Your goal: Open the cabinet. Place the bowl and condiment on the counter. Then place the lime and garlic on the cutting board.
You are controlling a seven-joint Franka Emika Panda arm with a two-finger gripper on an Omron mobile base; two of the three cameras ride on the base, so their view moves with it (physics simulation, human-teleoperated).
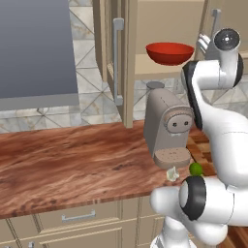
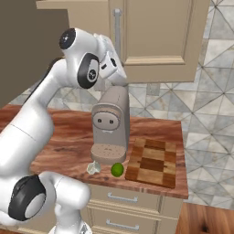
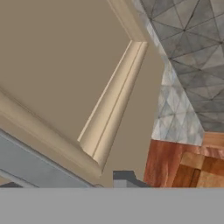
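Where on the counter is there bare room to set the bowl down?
The counter lies bare left of the coffee machine, below the grey panel. Right of the machine it is crowded: garlic and lime sit at its foot, beside the cutting board. The bowl sits on the cabinet shelf.

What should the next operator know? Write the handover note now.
Gripper: up against the cabinet door by its handle; open or shut cannot be told.
Cabinet: both doors stand open.
Bowl: on the shelf inside.
Lime and garlic: on the counter, beside the cutting board, not on it.
Left: bowl and condiment to counter, then lime and garlic to board.
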